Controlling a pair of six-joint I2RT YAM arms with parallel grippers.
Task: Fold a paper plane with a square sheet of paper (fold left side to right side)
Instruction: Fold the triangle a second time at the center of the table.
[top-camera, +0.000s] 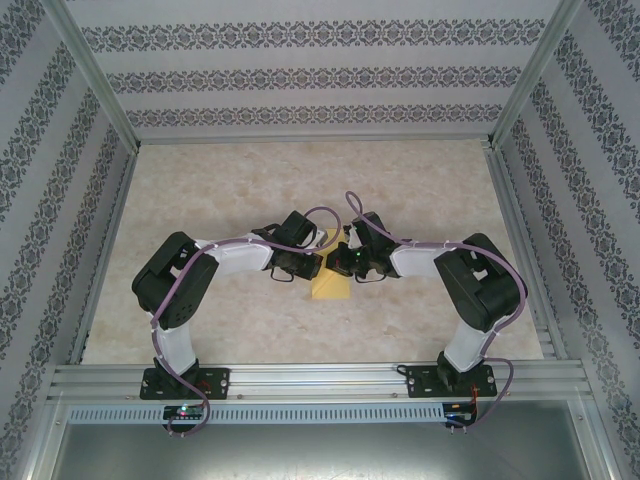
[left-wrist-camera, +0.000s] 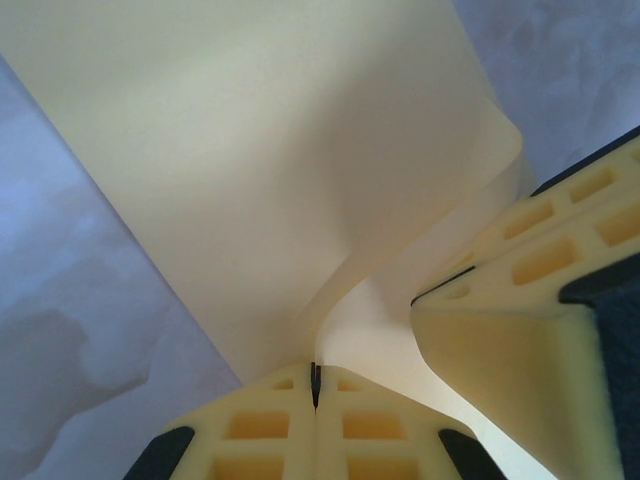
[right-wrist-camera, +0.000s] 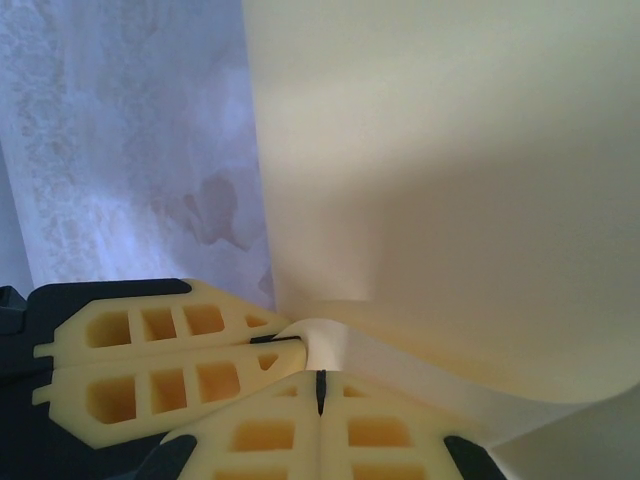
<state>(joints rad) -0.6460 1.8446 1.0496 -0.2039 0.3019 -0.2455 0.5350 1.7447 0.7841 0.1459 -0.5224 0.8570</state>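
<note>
Both arms are bending at the elbow and folding inward, meeting over the paper (top-camera: 331, 289). The left tool (top-camera: 304, 267) is hanging at the paper's left side and the right tool (top-camera: 351, 262) at its right side, their tips almost touching. In the wrist views each tool is pressed together and pinching a lifted edge of the paper, which is curling up and away in a smooth yellow sweep. A flat part of the paper is lying on the surface (top-camera: 220, 190) on the near side of the tools. Around the paper the surface is showing pale marbling. Patterned walls (top-camera: 320, 75) and a metal frame (top-camera: 320, 378) are boxing it in.
</note>
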